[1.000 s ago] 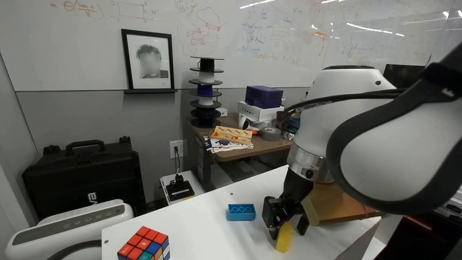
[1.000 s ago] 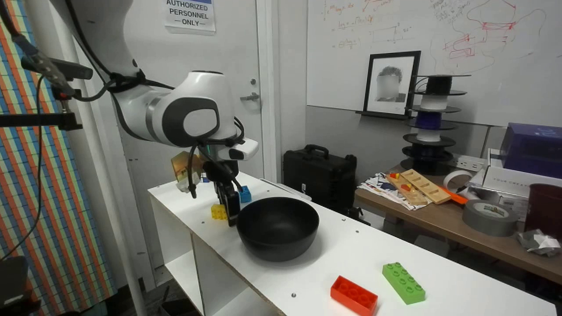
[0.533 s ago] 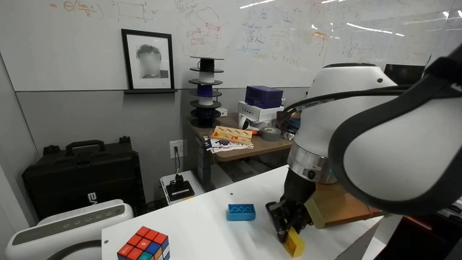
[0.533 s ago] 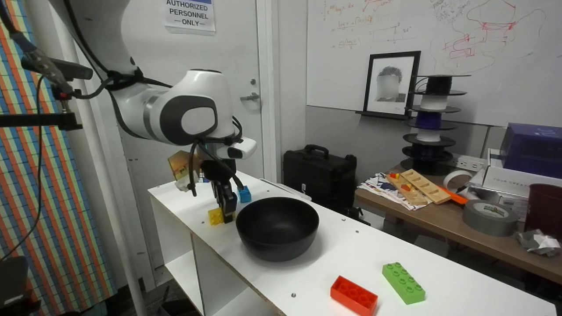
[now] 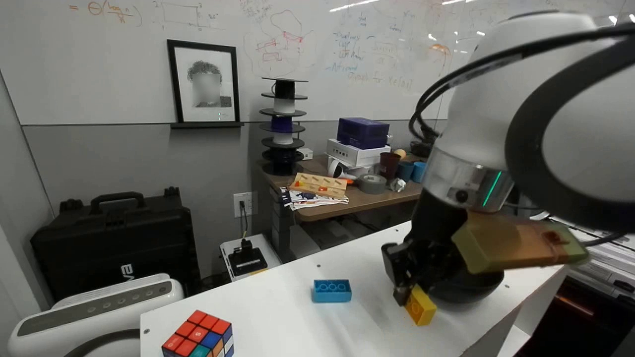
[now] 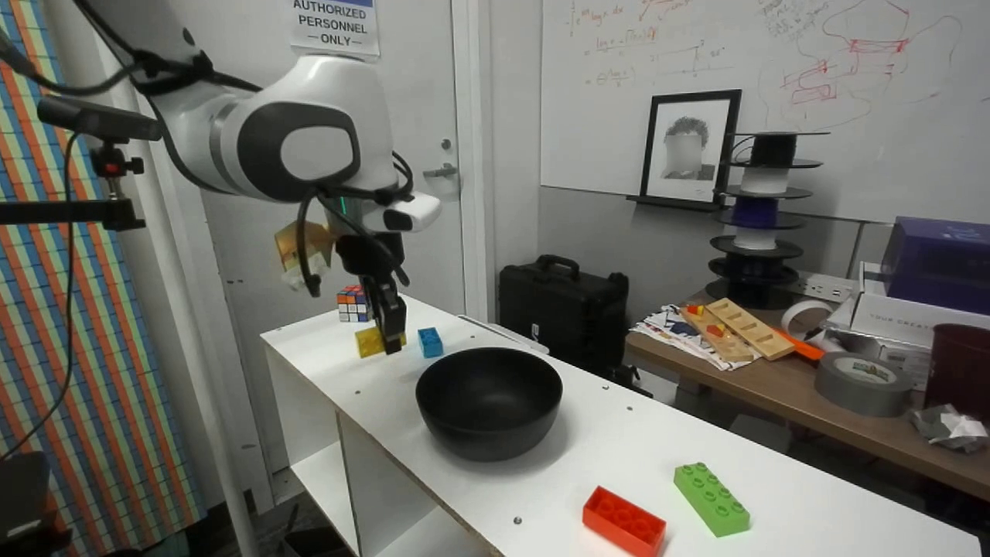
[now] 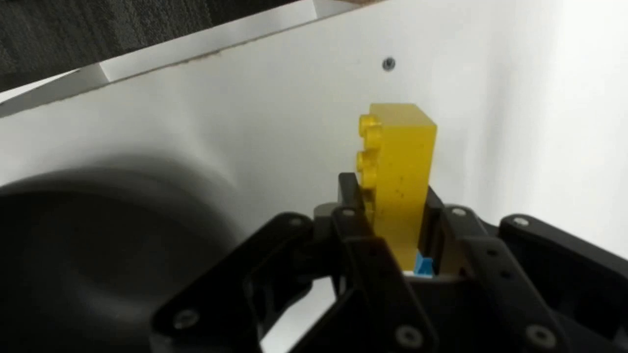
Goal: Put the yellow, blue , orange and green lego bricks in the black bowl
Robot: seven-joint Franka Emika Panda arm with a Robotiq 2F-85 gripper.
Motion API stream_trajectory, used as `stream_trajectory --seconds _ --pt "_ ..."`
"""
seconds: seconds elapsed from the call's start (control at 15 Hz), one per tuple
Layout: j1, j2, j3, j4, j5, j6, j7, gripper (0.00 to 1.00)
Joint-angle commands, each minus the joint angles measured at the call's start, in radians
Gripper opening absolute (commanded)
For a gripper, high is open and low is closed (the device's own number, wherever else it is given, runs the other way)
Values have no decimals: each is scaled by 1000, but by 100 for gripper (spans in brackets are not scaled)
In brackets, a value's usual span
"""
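We log yellow Lego brick (image 7: pixel 405 166), studs sideways, above shelf top (image 6: pixel 619 441); black bowl (image 6: pixel 489 439) upright near raw edge; blue brick (image 5: pixel 331 292) near opposite edge; orange-red brick (image 6: pixel 623 522), hollow-side up, near green brick (image 6: pixel 711 499), studs up.

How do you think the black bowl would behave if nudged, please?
The black bowl would probably keep its shape, since its rim looks evenly round. Upright on the flat white surface, it would likely slide rather than roll. A high push might tip it, as its walls narrow downward.
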Motion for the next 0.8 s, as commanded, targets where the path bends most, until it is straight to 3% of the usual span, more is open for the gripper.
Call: stream_trajectory --seconds 0.0,0.2,0.47,0.53,0.73 --pt "-91 -181 6 -81 75 -31 -45 7" --pt "-172 -227 -2 -64 134 -80 -81 7" --pt "-207 -210 -34 -30 90 -114 -63 7" --pt "-205 -205 -38 -26 76 -121 -57 50" --pt "-191 -198 -42 -27 43 -111 -41 69"
